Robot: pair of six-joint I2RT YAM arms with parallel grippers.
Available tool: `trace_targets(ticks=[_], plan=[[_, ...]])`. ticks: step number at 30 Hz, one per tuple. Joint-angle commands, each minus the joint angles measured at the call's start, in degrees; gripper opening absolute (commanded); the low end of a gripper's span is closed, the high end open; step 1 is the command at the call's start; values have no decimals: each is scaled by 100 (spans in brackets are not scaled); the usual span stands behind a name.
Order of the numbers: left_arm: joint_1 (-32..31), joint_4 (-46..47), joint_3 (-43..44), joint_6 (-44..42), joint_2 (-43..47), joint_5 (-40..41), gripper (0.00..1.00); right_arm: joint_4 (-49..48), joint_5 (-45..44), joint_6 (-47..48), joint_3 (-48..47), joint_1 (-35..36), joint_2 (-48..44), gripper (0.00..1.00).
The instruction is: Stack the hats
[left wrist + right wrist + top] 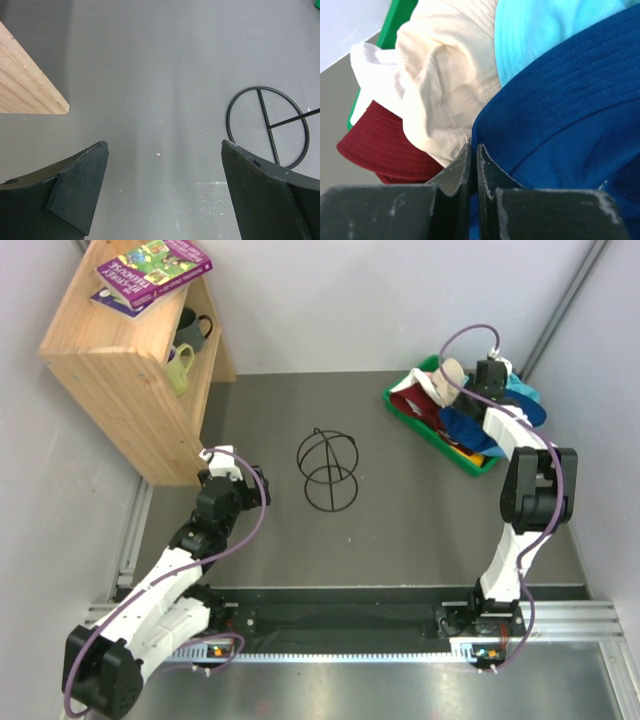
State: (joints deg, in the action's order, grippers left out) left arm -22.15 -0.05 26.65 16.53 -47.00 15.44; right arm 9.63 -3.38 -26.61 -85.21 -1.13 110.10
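Blue hat [560,115] crowds the pinched-together right gripper [474,150], hiding any hold; left gripper [164,145] gapes wide

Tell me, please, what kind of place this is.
Probably a robot laboratory cell staged like a home corner: plain white walls enclose a grey table, two white robot arms stand bolted to a metal rail, and a small wooden shelf holds mugs and books.
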Motion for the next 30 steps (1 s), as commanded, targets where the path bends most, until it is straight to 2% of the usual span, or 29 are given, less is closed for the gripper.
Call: trace_targets(ticks=[1,7,17,23,26,30], plan=[[9,269,-55,-36,95,-85,99,206,83,138,-233,33,-164,0],[9,436,-55,-133,60,-681,99,180,153,358,-31,69,-1174,0],[0,541,-55,-142,33,-999,98,627,-14,938,-207,1412,-2738,0],[0,638,-134,-142,112,-1052,98,645,-40,1359,240,2168,-3652,0],[0,638,-152,-107,130,-1113,98,751,-189,1692,452,2634,-4021,0],[0,682,-187,-80,244,-1219,98,1233,-1311,1993,619,3302,-4269,0]])
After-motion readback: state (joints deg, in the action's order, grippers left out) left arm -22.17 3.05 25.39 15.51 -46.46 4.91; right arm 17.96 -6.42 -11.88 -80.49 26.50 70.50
